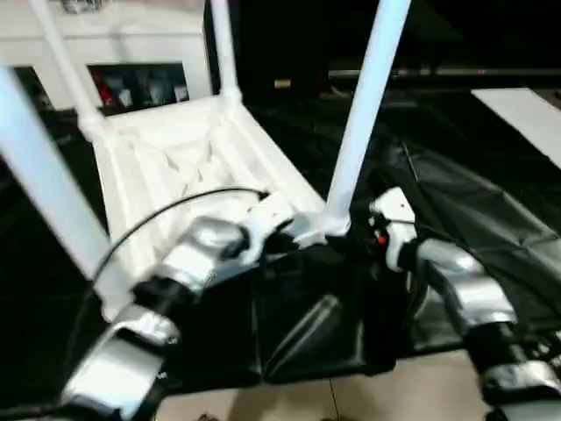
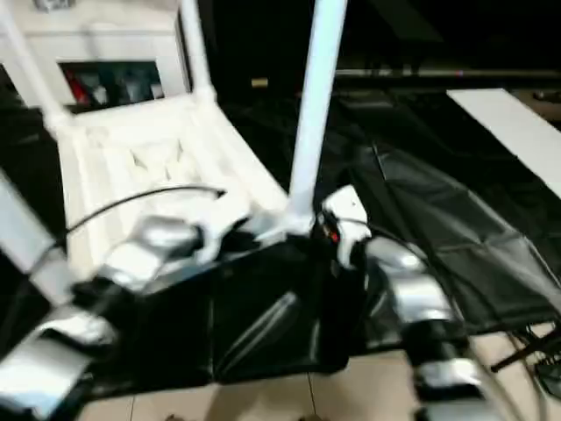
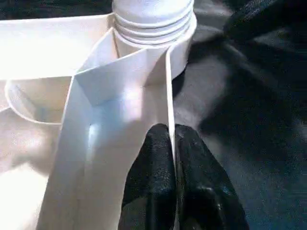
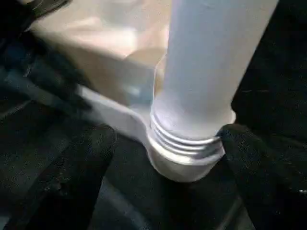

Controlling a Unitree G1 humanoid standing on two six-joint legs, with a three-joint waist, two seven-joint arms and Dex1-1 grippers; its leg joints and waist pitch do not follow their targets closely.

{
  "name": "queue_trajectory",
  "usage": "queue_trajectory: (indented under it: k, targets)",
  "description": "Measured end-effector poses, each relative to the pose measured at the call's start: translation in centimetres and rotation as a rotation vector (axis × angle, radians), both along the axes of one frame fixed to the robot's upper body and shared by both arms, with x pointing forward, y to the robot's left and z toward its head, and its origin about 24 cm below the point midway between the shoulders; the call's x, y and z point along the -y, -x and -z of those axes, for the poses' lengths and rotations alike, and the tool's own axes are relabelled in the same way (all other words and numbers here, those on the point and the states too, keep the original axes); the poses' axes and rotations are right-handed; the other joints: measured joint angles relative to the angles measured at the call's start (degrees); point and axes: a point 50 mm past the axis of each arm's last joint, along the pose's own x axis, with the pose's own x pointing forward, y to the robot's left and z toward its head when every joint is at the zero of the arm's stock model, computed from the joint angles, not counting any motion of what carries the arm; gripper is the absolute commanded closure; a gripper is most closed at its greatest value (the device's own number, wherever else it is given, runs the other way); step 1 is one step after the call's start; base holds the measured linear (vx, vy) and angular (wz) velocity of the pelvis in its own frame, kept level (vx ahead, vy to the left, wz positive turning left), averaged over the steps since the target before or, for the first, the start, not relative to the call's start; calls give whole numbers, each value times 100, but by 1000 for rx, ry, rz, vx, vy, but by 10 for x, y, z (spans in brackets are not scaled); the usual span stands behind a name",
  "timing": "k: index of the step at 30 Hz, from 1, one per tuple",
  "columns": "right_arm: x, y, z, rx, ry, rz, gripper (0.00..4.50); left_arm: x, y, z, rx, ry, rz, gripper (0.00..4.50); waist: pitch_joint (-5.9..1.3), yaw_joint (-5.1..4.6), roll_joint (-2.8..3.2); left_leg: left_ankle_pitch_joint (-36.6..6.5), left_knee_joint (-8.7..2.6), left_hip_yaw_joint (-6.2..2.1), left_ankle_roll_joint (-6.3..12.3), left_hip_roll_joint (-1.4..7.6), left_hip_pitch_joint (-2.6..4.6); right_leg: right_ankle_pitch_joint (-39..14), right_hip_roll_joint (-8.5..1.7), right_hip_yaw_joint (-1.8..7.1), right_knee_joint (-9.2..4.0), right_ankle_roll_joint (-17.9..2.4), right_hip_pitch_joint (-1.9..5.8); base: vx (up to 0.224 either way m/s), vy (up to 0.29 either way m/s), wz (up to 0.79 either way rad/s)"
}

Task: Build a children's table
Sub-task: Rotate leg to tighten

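The left gripper is pinched closed on the thin side wall of the tabletop, its two black fingers pressed either side of the rim just short of the near right corner socket. The right gripper stands open, one finger on each side of the socket, not touching the near right leg that rises from it.

The step in hand looks like seating this leg. Its threaded collar still shows above the socket's lip, so it probably needs more turning or pushing down. To do it well, the left gripper should hold the rim firmly so the tabletop cannot swivel on the black cloth-covered work table, while the right gripper closes low on the leg, near the collar, and keeps it in line with the socket so the threads do not cross.

The tabletop lies upside down, ribbed underside up, its long axis running from near right to far left. The near right leg's long axis stands almost upright, tilted slightly right, free end pointing up. Two far legs and a near left leg also rise from their corners.
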Motion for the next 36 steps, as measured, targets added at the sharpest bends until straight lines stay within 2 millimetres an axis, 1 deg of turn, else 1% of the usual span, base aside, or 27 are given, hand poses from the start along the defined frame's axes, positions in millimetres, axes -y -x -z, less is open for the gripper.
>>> queue_trajectory:
  k: [1, 4, 6, 9, 10, 12, 16, 17, 20, 23, 27, 28, 30, 32, 35, 36]
  targets:
    - [1, 1, 0, -7, 6, -19, 63, -3, 3, 0, -10, 1, 36, 450, 0, 13, 0, 0, 0, 1, 0, 0, -3, -5, 0, 0, 0, -3, -1, 0, 0, 0]
    - [-3, 5, 2, -26, 14, -81, 63, -4, 10, -2, -36, 8, 128, 450, 0, 145, 0, -3, 2, 14, 3, -1, -17, -12, -7, 1, -5, -13, -6, 0, 0, 0]
    - [-6, 8, 2, -43, 8, -138, 63, -4, 15, -3, -56, 16, 171, 450, 2, 192, -2, -8, 9, 34, 11, -1, -21, -12, -16, 5, -8, -14, -7, 0, 0, 0]
    - [-4, 11, 2, -65, -2, -168, 63, -5, 18, -4, -70, 12, 190, 450, 8, 183, -12, -11, 21, 40, 15, 0, -21, -9, -17, 12, -6, -17, -7, 0, 0, 0]
    - [-3, 11, 2, -72, 0, -172, 79, -4, 18, -3, -72, 12, 192, 450, 9, 177, -14, -11, 21, 40, 15, 0, -19, -8, -16, 12, -5, -18, -7, 0, 0, 0]
    - [-2, 12, 2, -82, 11, -193, 97, -4, 19, -3, -75, 10, 200, 450, 10, 167, -15, -10, 22, 40, 13, 2, -15, -8, -16, 12, 2, -17, -7, 0, 0, 0]
    - [-4, 13, 3, -86, 14, -213, 109, -6, 20, -2, -76, 11, 199, 450, 11, 159, -16, -9, 21, 40, 12, 9, -11, -9, -12, 10, 8, -15, -7, 0, 0, 0]
    - [-4, 13, 3, -86, 14, -214, 138, -6, 20, -2, -76, 11, 199, 450, 11, 159, -16, -9, 21, 40, 12, 9, -11, -9, -12, 10, 8, -15, -7, 0, 0, 0]
    - [-4, 14, 3, -88, 12, -219, 143, -6, 20, -2, -77, 11, 198, 450, 11, 152, -16, -9, 23, 42, 12, 9, -11, -9, -12, 11, 8, -16, -7, 0, 0, 0]
    - [-4, 14, 3, -88, 12, -219, 169, -6, 20, -2, -78, 11, 197, 450, 11, 154, -16, -9, 26, 42, 12, 9, -11, -9, -12, 11, 14, -16, -7, 0, 0, 0]
    - [-4, 13, 3, -87, 11, -216, 174, -6, 20, -2, -80, 12, 193, 450, 11, 153, -17, -8, 26, 42, 12, 9, -10, -9, -12, 11, 15, -15, -7, 0, 0, 0]
    - [-5, 13, 4, -87, 6, -196, 175, -5, 19, -1, -79, 15, 178, 450, 10, 152, -17, -8, 27, 42, 12, 9, -7, -9, -12, 12, 17, -15, -6, 0, 0, 0]
    - [-5, 8, 8, -78, -26, -98, 175, -1, 14, -1, -57, 13, 124, 450, 11, 138, -21, -7, 38, 43, 9, 9, -2, -9, -13, 16, 38, -15, -5, 0, 0, 0]
    - [-5, 1, 12, -73, -74, 60, 175, 10, 7, 1, -28, 15, 54, 450, 11, 123, -22, -6, 43, 44, 7, 8, 8, -14, -13, 19, 44, -7, -2, 0, 0, 0]
    - [-8, -6, 17, -62, -105, 240, 175, 25, 0, 3, -11, 19, -37, 450, 10, 119, -19, -6, 39, 43, 6, 6, 14, -20, -13, 19, 47, 4, 1, 0, 0, 0]
    - [-11, -7, 18, -57, -111, 277, 175, 28, -1, 3, -8, 21, -58, 450, 8, 120, -17, -6, 36, 43, 6, 6, 15, -20, -13, 19, 47, 5, 0, 0, 0, 0]
